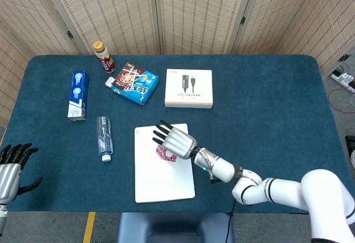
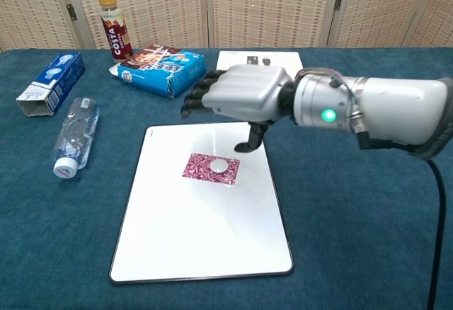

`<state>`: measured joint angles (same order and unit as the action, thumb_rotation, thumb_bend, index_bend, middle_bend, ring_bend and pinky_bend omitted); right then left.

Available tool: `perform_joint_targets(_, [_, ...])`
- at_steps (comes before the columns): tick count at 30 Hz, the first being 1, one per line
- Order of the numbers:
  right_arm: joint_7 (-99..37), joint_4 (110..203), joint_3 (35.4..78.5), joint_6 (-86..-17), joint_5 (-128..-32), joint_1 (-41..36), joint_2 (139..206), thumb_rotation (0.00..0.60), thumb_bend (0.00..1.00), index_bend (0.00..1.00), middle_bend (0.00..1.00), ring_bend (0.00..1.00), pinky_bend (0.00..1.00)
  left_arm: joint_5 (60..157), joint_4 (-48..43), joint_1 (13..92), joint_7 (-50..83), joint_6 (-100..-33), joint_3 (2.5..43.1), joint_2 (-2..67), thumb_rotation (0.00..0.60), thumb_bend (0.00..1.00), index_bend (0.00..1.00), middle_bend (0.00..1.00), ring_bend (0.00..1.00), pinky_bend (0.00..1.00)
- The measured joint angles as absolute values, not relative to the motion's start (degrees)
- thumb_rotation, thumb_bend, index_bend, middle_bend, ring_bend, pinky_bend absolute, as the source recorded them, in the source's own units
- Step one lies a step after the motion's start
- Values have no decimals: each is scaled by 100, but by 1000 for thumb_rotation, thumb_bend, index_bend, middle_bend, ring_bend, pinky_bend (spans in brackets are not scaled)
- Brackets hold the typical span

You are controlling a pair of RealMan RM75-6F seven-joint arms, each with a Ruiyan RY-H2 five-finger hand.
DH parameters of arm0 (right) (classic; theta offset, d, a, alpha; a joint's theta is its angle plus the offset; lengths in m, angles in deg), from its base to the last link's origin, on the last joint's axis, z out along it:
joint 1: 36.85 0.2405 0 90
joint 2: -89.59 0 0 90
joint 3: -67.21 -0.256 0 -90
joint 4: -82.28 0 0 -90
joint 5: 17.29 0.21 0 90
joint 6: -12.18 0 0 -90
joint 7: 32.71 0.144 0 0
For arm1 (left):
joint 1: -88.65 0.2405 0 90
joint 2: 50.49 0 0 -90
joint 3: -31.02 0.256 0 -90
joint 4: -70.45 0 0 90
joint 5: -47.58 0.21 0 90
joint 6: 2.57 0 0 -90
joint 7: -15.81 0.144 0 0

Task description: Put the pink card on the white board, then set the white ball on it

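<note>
The pink card (image 2: pixel 210 168) lies flat on the white board (image 2: pixel 202 232) in its upper half. A small white ball (image 2: pixel 220 165) sits on the card with nothing touching it. My right hand (image 2: pixel 241 95) hovers above and just behind the card, fingers spread, holding nothing. In the head view the same right hand (image 1: pixel 175 140) covers part of the pink card (image 1: pixel 163 153) on the white board (image 1: pixel 163 182). My left hand (image 1: pixel 10 168) hovers open at the table's near left corner, far from the board.
A clear water bottle (image 2: pixel 75 142) lies left of the board. Behind it are a blue-white carton (image 2: pixel 50 82), a snack box (image 2: pixel 163 68), a brown drink bottle (image 2: pixel 112 25) and a white cable box (image 1: pixel 189 88).
</note>
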<state>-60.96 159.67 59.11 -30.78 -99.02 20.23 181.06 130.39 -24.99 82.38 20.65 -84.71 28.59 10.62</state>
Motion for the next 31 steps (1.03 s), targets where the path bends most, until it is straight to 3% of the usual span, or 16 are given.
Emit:
perform_joint_targets(4, [-6380,16422,5975,-3724,-9716,1525,17617,600,378,99,79,35,0,13035,-2454,8176,2068,-8438,2813,1151,600,262,240,161,110,0])
perform_joint_targets(9, [-6780,17272,6098,-4777,-9296,661,16919,600,378,8,25,0,0,13027,-2422,8056,2159,-8362,2738,1302,600,261,239,161,101,0])
perform_joint_targets(15, [-6566,18001,6450,-5997,-9101,-553,16034,600,377,0,0,0,0,12998,-2503,7972,2403,-8403,2628,1440,600,261,230,161,98,0])
perform_joint_targets(24, [-4673,17935,7030,-7057,-9431,-1940,15519,600,378,0,0,0,0,12907,-2726,7904,2953,-8479,2560,1694,600,264,230,161,98,0])
perform_joint_targets(31, [-3516,17369,7158,-7943,-9787,-2833,15481,600,378,0,0,0,0,12971,-2892,7885,3327,-8638,2542,1929,600,264,228,160,97,0])
